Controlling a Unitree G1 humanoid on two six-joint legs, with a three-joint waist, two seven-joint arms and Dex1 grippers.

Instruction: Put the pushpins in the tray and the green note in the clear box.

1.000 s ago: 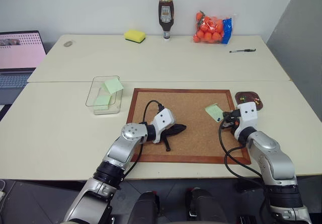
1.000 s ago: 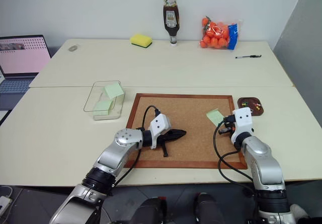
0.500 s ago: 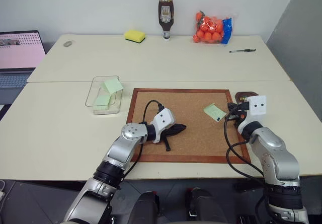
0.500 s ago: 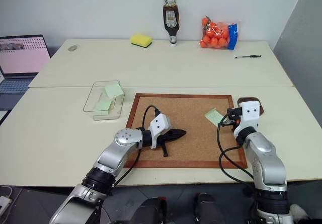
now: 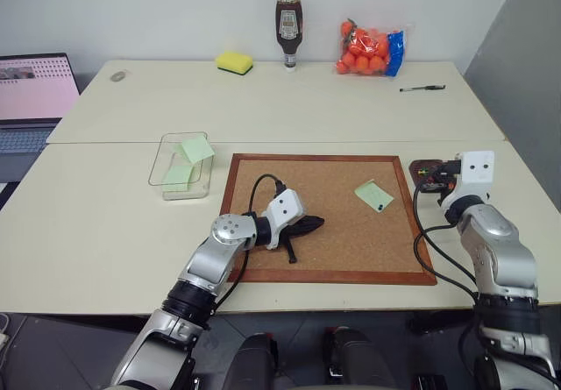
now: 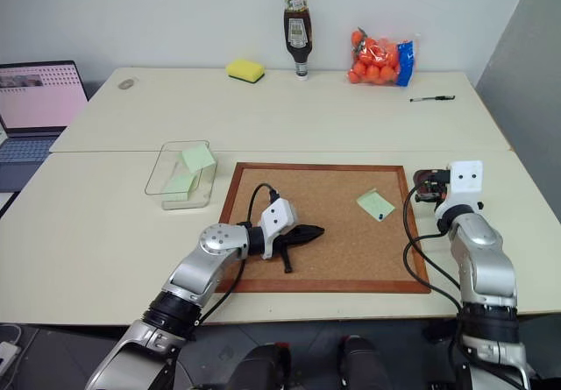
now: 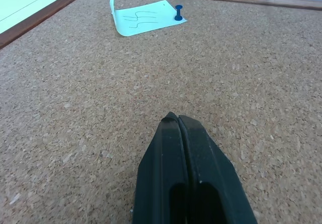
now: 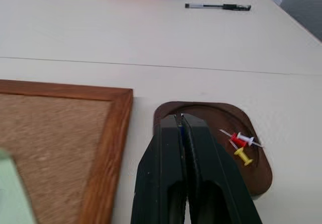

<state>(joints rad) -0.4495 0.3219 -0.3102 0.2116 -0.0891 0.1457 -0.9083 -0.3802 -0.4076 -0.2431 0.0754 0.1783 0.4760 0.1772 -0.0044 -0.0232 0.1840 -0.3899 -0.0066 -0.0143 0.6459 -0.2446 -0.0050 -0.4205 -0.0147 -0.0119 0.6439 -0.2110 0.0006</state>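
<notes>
A pale-green note (image 5: 374,195) lies on the cork board (image 5: 320,232), held by a blue pushpin (image 7: 178,13) at its near corner. The dark-brown tray (image 8: 251,168) sits just off the board's right edge and holds red, white and yellow pushpins (image 8: 240,143). My right gripper (image 8: 180,119) hovers over the tray's left part, shut; a tiny blue-white speck shows at its tips, and I cannot tell what it is. My left gripper (image 5: 316,223) lies shut on the board's middle with nothing in it. The clear box (image 5: 159,169) stands left of the board with two green notes inside.
At the table's far side are a yellow sponge (image 5: 234,61), a sauce bottle (image 5: 288,29), a bag of oranges (image 5: 368,48) and a pen (image 5: 422,88). A laptop (image 5: 31,101) stands off the far left edge. The right table edge is close to the tray.
My right gripper has swung right and slightly up, from the note on the board to above the tray. The note stays on the board. The left arm has not moved.
</notes>
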